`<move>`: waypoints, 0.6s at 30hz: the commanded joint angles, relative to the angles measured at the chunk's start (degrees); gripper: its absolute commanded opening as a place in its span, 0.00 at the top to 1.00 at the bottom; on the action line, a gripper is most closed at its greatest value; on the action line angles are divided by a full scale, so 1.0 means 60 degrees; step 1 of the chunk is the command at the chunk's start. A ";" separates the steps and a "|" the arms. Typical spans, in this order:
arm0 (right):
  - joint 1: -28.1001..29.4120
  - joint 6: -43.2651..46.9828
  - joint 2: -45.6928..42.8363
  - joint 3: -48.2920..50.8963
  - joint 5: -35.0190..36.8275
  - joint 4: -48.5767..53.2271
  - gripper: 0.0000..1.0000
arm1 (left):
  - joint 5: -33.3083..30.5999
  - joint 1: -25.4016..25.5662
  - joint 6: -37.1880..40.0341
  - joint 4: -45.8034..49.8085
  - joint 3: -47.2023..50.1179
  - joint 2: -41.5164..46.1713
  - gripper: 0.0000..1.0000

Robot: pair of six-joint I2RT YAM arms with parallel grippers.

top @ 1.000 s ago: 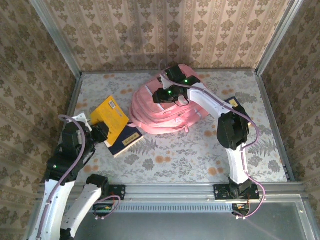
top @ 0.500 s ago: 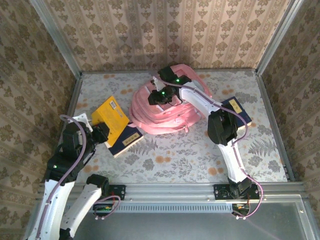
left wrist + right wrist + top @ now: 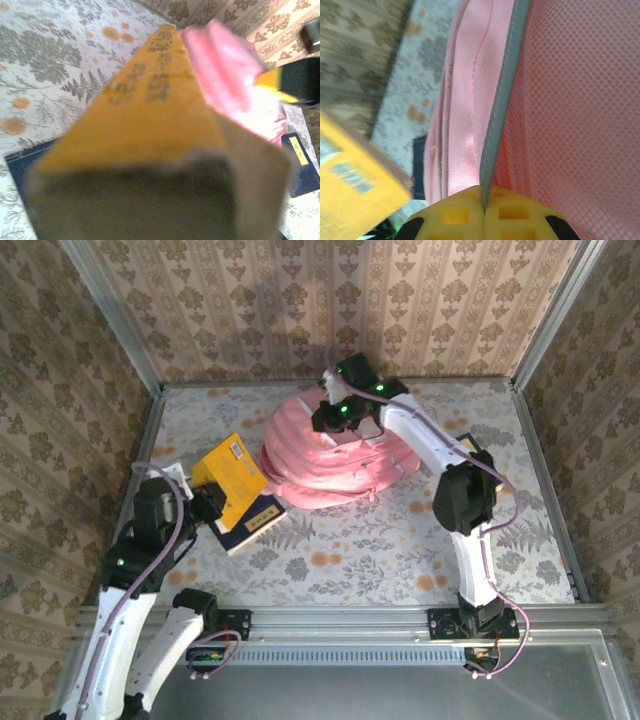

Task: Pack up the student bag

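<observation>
The student bag [image 3: 320,465], a large pink fabric backpack, lies at the far middle of the floral-patterned worktop [image 3: 380,540]. The right gripper [image 3: 335,418] sits on top of it, jaws pressed together on a grey reflective strip [image 3: 502,100] at a fabric edge, probably to lift that edge and hold the mouth open. The left gripper [image 3: 207,504] holds the near end of a yellow paperback book [image 3: 232,472]. The book is tilted up over a dark blue book [image 3: 250,522] and angled toward the bag. The cover hides the left jaws, so that pinch is my reading. The book will need a clear opening to slide in.
</observation>
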State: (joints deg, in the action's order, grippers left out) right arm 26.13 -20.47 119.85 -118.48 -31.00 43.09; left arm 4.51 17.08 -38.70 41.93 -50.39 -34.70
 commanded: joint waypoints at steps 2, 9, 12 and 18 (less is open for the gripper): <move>-0.0575 -0.0782 -0.1567 0.0340 -0.2161 -0.0997 1.00 | 0.1320 -0.0307 -0.0506 -0.1749 0.0213 -0.0341 1.00; -0.1551 -0.2377 -0.2604 0.1774 -0.3653 -0.3323 1.00 | 0.2493 -0.0675 -0.1381 -0.3701 0.0783 -0.1001 1.00; -0.1722 -0.2674 -0.2667 0.1881 -0.4147 -0.3699 1.00 | 0.3550 -0.1001 -0.2455 -0.5951 0.1566 -0.1606 1.00; -0.1950 -0.3032 -0.2793 0.2065 -0.4960 -0.4388 1.00 | 0.5049 -0.1356 -0.4756 -1.0300 0.2518 -0.3629 1.00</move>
State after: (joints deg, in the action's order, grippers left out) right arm 15.07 -36.16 108.29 -105.25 -52.60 25.50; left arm 26.76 9.41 -57.74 2.17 -35.75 -53.23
